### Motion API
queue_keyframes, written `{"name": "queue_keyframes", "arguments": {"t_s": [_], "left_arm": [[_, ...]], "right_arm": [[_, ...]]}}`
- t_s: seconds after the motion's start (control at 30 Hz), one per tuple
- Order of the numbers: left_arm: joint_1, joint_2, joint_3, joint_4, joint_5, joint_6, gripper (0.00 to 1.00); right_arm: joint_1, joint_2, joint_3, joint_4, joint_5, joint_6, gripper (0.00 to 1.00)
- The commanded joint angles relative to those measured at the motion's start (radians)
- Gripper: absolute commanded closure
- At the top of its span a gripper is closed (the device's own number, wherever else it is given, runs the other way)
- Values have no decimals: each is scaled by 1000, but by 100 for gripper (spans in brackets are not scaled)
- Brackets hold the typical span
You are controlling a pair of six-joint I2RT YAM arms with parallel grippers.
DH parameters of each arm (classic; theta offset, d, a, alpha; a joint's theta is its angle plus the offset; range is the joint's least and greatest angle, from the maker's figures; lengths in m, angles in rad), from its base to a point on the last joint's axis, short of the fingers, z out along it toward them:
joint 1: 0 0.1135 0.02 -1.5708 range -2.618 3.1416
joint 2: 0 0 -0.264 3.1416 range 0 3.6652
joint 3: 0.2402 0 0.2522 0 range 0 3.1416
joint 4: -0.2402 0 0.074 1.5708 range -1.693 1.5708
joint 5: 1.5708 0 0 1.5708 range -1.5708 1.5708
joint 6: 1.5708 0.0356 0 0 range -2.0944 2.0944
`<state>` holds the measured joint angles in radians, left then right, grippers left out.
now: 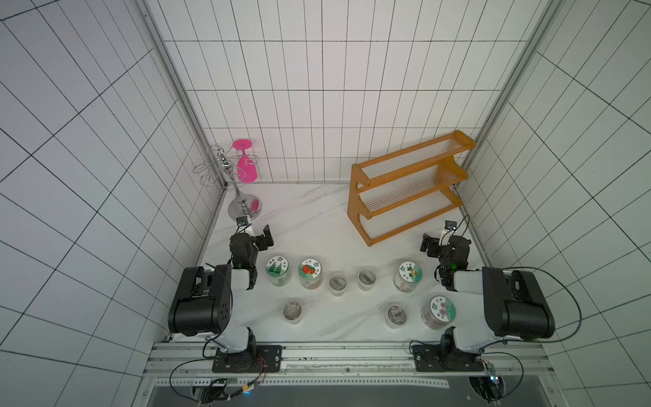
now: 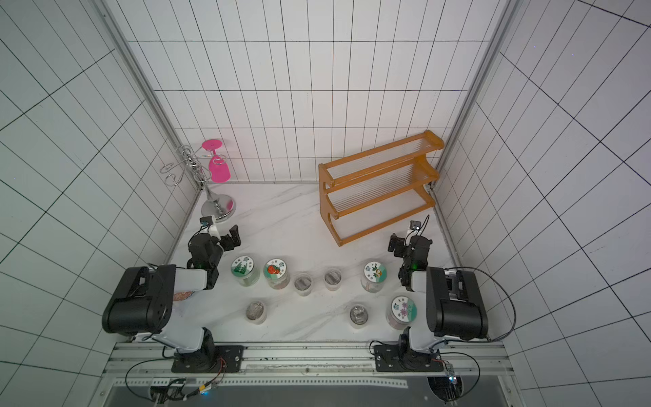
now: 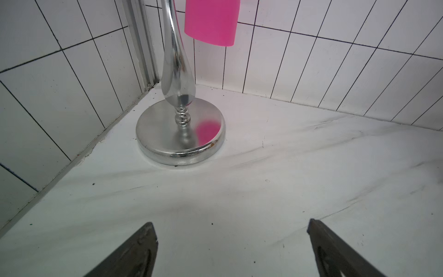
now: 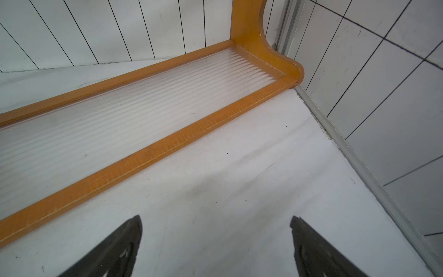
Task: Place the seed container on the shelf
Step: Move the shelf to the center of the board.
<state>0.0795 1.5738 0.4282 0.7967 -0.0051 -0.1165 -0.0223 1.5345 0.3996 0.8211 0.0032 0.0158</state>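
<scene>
A: Seed containers, where?
B: Can't tell which is meant. Four pic-lid jars upright on desk (image 1: 310,218), front half: leaf-lid jar (image 1: 278,270) and tomato-lid jar (image 1: 310,272) nr left arm, orange-flower jar (image 1: 409,273) and purple-flower jar (image 1: 442,309) nr right arm. Plain jars (image 1: 337,283) btwn.
A: Shelf?
B: Shelf (image 1: 355,208) at far right corner, angled, well apart from jars.
A: Fingers?
B: Left fingers (image 3: 146,237) apart over desk, facing chrome stand (image 3: 179,144). Right fingers (image 4: 131,230) apart, nr shelf's bottom board.
</scene>
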Motion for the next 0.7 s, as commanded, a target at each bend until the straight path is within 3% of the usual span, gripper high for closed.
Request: {"name": "queue_keyframes", "arguments": {"t_s": [0.0,0.57,0.67], "left_arm": [[-4,-12,6,9,14,3,1],[-2,-12,4,10,14,3,1],[-2,-48,-14,43,-45,-16,1]], "right_arm": [[-13,8,32,-4,-6,10,1],[-13,5,29,-1,-8,10,1],[-14,-17,37,-32,6,18,1]]}}
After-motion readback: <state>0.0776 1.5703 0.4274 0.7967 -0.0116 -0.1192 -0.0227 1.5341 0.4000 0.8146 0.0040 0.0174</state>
